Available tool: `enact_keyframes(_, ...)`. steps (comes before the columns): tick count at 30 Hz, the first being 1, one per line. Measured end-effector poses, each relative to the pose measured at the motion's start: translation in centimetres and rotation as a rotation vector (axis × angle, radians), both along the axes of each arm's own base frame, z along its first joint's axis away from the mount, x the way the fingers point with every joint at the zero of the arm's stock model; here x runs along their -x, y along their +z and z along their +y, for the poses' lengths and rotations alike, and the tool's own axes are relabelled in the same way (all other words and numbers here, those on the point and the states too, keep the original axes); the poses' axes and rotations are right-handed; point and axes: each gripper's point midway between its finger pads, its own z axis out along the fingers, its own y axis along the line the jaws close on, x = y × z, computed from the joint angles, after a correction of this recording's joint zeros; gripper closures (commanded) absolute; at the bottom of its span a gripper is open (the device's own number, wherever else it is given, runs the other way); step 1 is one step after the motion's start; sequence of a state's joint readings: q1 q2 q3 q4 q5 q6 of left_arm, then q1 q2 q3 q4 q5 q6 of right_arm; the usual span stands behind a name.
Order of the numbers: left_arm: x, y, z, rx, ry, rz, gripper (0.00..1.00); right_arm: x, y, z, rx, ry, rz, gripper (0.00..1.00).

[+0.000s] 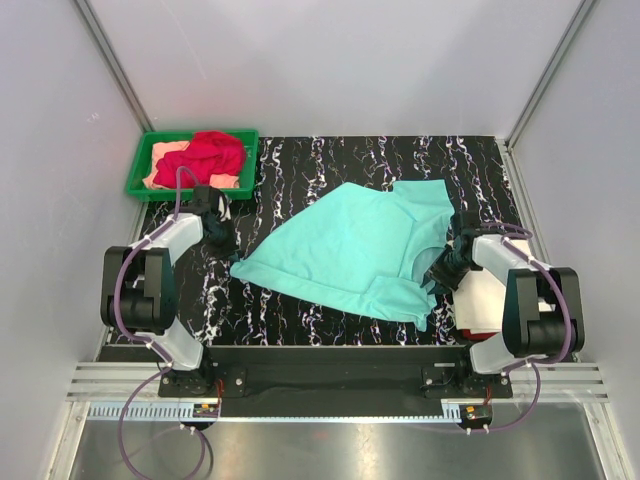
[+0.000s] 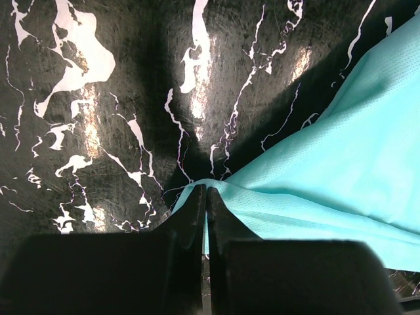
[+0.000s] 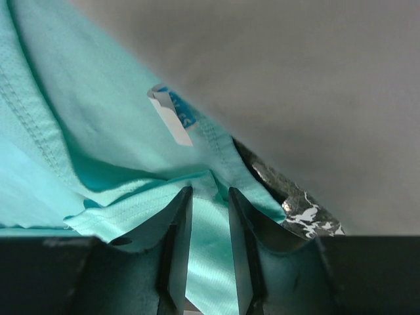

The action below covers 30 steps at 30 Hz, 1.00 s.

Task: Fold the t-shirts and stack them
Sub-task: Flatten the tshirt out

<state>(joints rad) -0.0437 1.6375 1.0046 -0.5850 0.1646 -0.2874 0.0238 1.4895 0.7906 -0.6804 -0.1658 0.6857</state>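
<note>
A mint-teal t-shirt [image 1: 360,245] lies spread and rumpled across the middle of the black marbled table [image 1: 300,160]. My left gripper [image 1: 228,250] is at the shirt's left corner. In the left wrist view the left gripper [image 2: 207,190] is shut, with the corner of the teal cloth [image 2: 341,151] pinched between its fingers. My right gripper [image 1: 443,272] is at the shirt's right edge near the collar. There the right gripper [image 3: 210,193] has its jaws apart, astride a fold of the teal cloth [image 3: 98,118] just below the neck label [image 3: 174,119]. A red t-shirt [image 1: 212,155] lies bunched on a peach one [image 1: 165,158].
The red and peach shirts sit in a green tray [image 1: 135,178] at the table's back left corner. Something white with red under it [image 1: 482,300] lies under the right arm near the front right. Grey walls close in the table on three sides.
</note>
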Motion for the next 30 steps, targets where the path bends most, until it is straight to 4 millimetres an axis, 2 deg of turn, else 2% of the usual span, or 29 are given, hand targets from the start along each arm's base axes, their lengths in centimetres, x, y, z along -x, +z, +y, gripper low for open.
enact_keyframes(9, 0.3, 0.0, 0.0, 0.0, 0.0, 0.011, 1.0, -0.6, -0.8, 0.0, 0.003, 0.013, -0.004, 0.67)
enact_keyframes(12, 0.4, 0.0, 0.0, 0.0, 0.0, 0.015, 1.0, -0.8, -0.8, -0.1, 0.004, 0.024, -0.017, 0.77)
enact_keyframes(16, 0.4, 0.2, 0.0, 0.001, 0.0, 0.008, 1.0, -1.0, -0.7, -0.1, 0.005, 0.037, -0.031, 1.0)
enact_keyframes(20, 0.3, 0.8, 0.0, 0.003, 0.005, -0.007, 1.0, -0.9, -0.3, -0.1, 0.006, 0.041, -0.033, 1.0)
enact_keyframes(22, 0.3, 1.3, 0.0, 0.006, 0.014, -0.018, 1.0, -1.0, 0.6, -0.1, 0.006, 0.043, -0.039, 1.0)
enact_keyframes(25, 0.3, 2.8, 0.0, 0.009, 0.037, -0.053, 1.0, -1.8, 3.3, 0.0, 0.0, 0.045, -0.091, 1.0)
enact_keyframes(27, 0.2, 4.5, 0.3, 0.012, 0.062, -0.097, 1.0, -3.0, 6.0, 0.1, -0.003, 0.046, -0.165, 1.0)
enact_keyframes(30, -0.3, 8.0, 0.7, 0.022, 0.106, -0.186, 1.0, -5.8, 11.8, 0.1, -0.002, 0.045, -0.322, 1.0)
